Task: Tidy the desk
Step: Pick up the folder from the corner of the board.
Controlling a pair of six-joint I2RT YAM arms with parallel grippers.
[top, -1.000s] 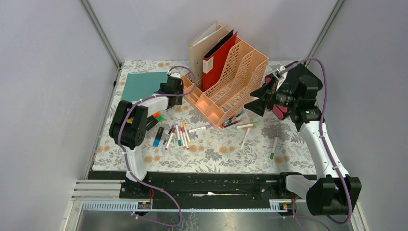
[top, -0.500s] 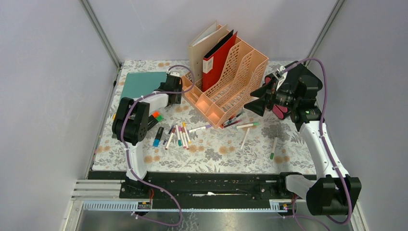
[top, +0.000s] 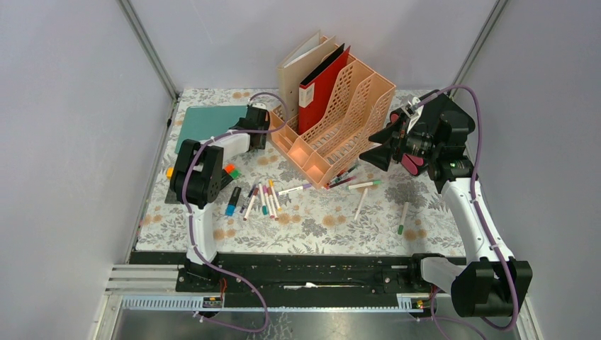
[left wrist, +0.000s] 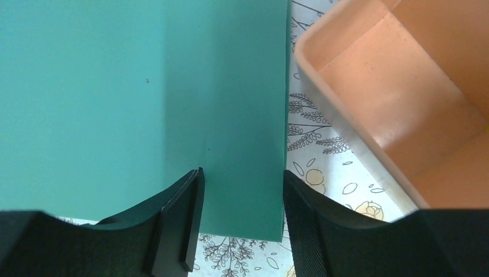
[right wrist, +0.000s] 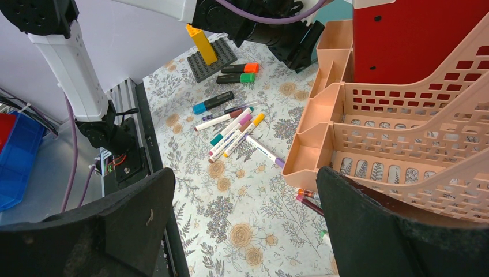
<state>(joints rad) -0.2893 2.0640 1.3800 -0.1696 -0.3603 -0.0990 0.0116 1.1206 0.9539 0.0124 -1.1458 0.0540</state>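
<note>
Two arms reach out over the desk [top: 333, 230], the cloth-covered tabletop that fills the floor between the grey walls ahead of their bases. From above, we see the left arm folded sharply at the elbow and reaching forward and to the right. Its left gripper [top: 255, 126] is down at the near right corner of a teal folder [top: 205, 124], just beside the peach file rack [top: 340, 120]. The right arm rises at the right edge and bends inward, and its right gripper [top: 373, 152] hangs off the rack's right side, near loose markers [top: 264, 198]. We judge the desk itself rigid and fixed, not a thing to grasp, while its cloth is soft and may ruck. The folder looks thin, light and bendy, lying flat, so its corner or edge is the place to pinch. The left wrist view shows the fingers [left wrist: 183, 225] partly apart, straddling that corner, with no clamp visible. The right wrist view shows its jaws spread wide with nothing between them, facing the rack and markers.
</note>
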